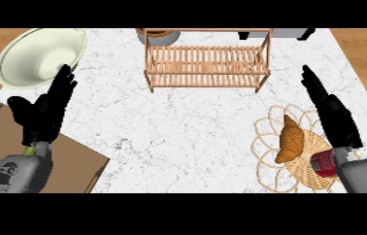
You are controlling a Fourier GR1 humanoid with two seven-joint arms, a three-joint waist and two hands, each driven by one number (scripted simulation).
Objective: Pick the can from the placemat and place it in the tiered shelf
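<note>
The tiered shelf (206, 60) stands beyond the placemat (305, 175). Your left hand (44, 110) rests released, far left of it. Your right hand (331, 110) hangs over it, fingers straight, gripping nothing, likely because the can (324, 164) (half-hidden by your wrist) sits at its near edge.

Tiered shelf (206, 60), wooden, slatted: landmark, upright on the counter (186, 127).
Cream bowl (39, 57): left of shelf.
Woven placemat (301, 173): below-right of shelf, bearing croissant (290, 141) and red can (324, 164).
Left hand (43, 110): below-left of shelf, fingers straight.
Right hand (331, 110): right of shelf, fingers straight.
</note>
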